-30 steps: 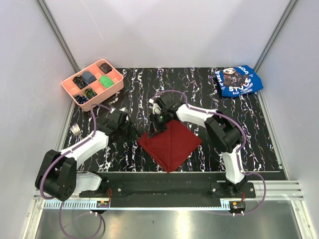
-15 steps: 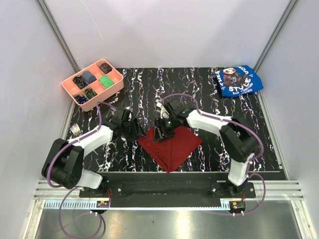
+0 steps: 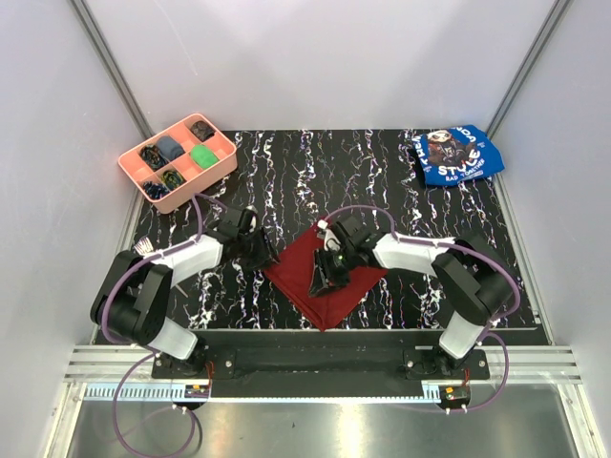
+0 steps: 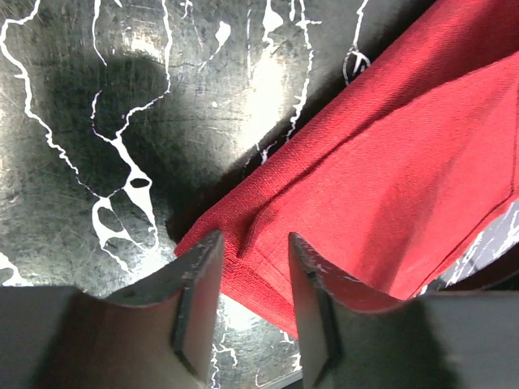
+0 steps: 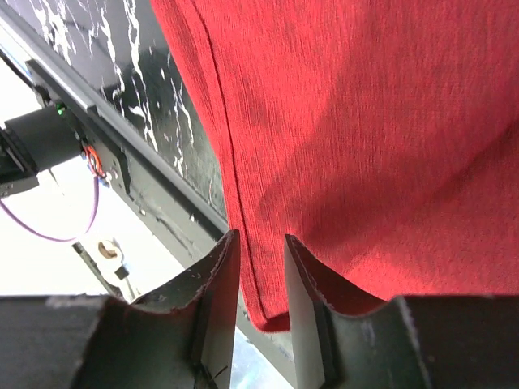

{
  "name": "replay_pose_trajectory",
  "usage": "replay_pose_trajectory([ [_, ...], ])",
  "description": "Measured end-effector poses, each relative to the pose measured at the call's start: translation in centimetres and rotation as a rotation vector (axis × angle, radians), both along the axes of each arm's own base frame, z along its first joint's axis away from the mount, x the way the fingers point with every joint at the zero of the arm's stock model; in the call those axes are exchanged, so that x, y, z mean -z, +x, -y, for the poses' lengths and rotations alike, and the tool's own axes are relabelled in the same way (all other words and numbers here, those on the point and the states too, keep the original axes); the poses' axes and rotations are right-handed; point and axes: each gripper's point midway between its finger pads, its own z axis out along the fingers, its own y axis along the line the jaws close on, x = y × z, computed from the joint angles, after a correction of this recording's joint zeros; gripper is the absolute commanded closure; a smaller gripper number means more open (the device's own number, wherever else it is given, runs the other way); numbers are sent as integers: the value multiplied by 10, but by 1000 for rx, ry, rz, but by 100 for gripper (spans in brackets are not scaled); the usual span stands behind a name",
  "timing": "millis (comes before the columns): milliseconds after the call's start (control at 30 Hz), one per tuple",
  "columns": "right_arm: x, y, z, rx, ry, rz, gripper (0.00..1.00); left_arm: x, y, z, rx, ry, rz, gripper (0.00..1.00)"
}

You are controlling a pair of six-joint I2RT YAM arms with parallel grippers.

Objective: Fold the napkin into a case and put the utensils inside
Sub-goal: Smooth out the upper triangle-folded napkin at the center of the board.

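Napkin (image 3: 298,281) cloth, dark red and folded into a layered diamond, lies flat on the black marbled bench (image 3: 382,181), close to its near edge and midway between the two arms. In the left wrist view the napkin (image 4: 389,186) shows a folded upper layer sitting a little inside the lower one, with a small ridge at its corner.

The left jaws are at the napkin's left corner. They are spread, with the fingers (image 4: 199,284) on either side of that ridge and the cloth edge lying in the gap; nothing is pinched. The right jaws are over the middle of the napkin, toward its near corner. They too are parted, though narrowly, and between the fingers (image 5: 215,300) the napkin (image 5: 365,121) and its hem run through unclamped. Whether the tips touch the cloth cannot be told.

The left arm (image 3: 191,256) reaches in from the napkin's left, the right arm (image 3: 410,253) from its right. Well to the left of the napkin, at the bench's edge, the silver tines of a fork (image 3: 143,246) show beside the left arm. Far beyond and left of the napkin is a pink compartment tray (image 3: 205,181) holding small items; far beyond and right of it lies a crumpled blue printed cloth (image 3: 456,155).
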Motion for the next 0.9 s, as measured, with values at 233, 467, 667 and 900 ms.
replay_pose_trajectory([
  [233,-11,-14,2,-2,39,4,65,3,-2,1,15,1,-9,83],
  [467,-6,-29,4,-12,52,-16,68,2,-3,3,21,-11,-14,98],
  [667,9,-50,16,-4,33,-73,70,-2,-3,3,23,-17,-4,100],
  [900,9,-60,23,13,50,-86,72,-2,-3,3,23,-15,-6,100],
])
